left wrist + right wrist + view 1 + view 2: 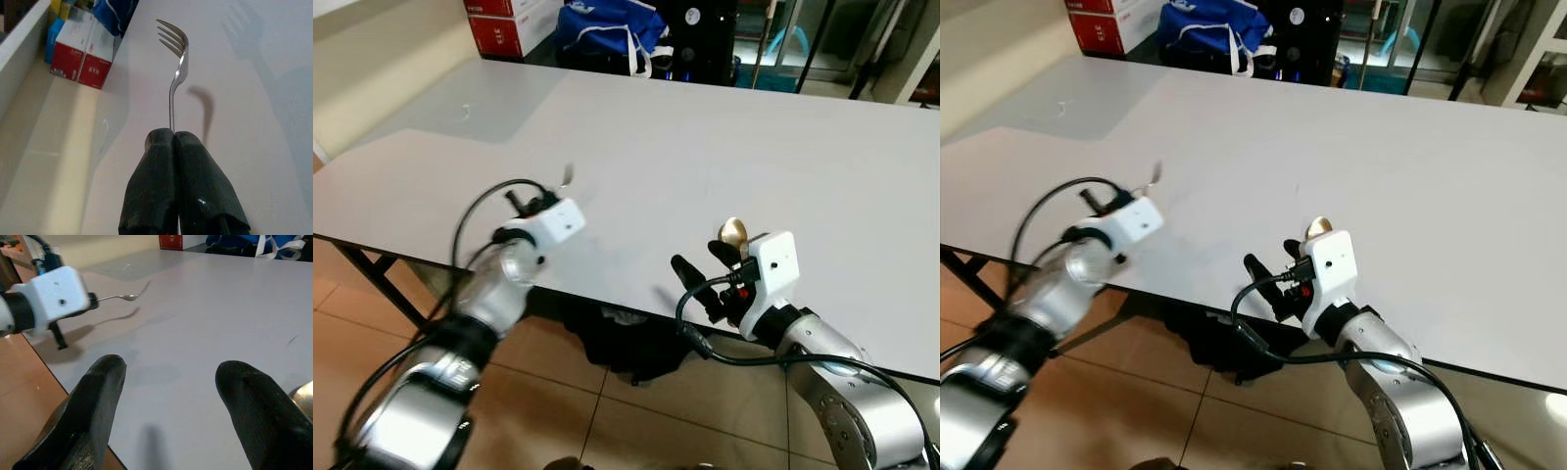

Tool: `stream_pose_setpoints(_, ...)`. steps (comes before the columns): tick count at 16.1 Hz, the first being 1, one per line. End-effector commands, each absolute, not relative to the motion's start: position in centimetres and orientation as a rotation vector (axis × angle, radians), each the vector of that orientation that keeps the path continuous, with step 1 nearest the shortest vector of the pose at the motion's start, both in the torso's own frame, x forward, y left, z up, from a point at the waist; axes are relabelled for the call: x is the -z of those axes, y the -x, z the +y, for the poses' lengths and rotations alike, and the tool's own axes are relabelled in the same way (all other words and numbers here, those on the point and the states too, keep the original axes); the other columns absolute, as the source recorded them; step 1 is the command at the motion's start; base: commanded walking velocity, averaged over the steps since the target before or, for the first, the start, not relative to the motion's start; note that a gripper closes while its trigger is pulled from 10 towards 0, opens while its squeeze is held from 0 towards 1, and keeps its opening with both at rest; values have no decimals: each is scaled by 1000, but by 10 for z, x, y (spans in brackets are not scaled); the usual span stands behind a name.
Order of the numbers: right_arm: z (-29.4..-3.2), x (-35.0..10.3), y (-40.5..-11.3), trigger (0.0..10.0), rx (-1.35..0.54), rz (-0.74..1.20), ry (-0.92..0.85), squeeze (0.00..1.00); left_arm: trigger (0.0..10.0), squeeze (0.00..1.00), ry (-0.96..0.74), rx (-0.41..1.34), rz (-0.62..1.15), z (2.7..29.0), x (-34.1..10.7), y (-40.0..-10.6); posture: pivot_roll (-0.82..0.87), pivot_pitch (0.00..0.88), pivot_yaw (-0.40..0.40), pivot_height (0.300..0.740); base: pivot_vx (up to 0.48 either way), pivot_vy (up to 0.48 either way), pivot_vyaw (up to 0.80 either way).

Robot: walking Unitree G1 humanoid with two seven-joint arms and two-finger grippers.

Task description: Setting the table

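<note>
Room, head views: white table [724, 147] runs wide across the middle, tiled floor [558, 382] under its near edge; red-and-white boxes [504, 20] and a blue bag [612, 27] sit past the far side.
Left arm, head views: reaches over the near edge from the left, a bit blurred; the left gripper [1121, 199] carries a fork [567, 176] whose tines stick up and out over the tabletop.
Right arm, head views: comes in over the near edge to the right of the other arm; the right gripper [697, 274] has its two black fingers spread apart with nothing between them.
Spoon, head views: a gold-coloured spoon [734, 234] bowl peeks out just behind the right wrist's white camera block, over the table near the edge; I cannot tell whether it rests on the surface.
Left wrist view: the two black fingers [195, 181] are pressed together, pinching the fork's handle low down; the fork [174, 58] stands out beyond them, tines curving at the far end, its shadow falling on the white tabletop. The red-and-white boxes [78, 56] lie off beside the table.
Right wrist view: both fingers [98, 406] stand wide apart over the table's near edge; ahead of them is the left wrist's white block with the fork [124, 295] poking out level above the table. A gold edge of the spoon [303, 394] shows just beside one finger.
</note>
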State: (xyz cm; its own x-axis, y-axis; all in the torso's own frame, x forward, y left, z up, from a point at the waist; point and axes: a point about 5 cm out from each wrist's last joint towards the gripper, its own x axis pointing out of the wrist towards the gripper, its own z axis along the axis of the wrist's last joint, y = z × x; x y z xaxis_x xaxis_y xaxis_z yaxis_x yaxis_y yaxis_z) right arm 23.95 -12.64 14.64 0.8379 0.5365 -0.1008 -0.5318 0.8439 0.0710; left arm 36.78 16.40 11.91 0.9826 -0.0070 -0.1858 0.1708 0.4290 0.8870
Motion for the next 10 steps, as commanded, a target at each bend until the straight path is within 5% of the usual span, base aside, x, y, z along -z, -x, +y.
stream_pose_setpoints(1,-125,-150,-238,10000,-583,112,-30,0,10000,0,-1139,98,121,157,-122,-372,-59,70,45,740,0,0,0)
stream_pose_setpoints(10,-128,-153,-237,10000,-601,103,24,0,10000,0,-972,87,195,152,-117,-377,-62,70,48,740,0,0,0)
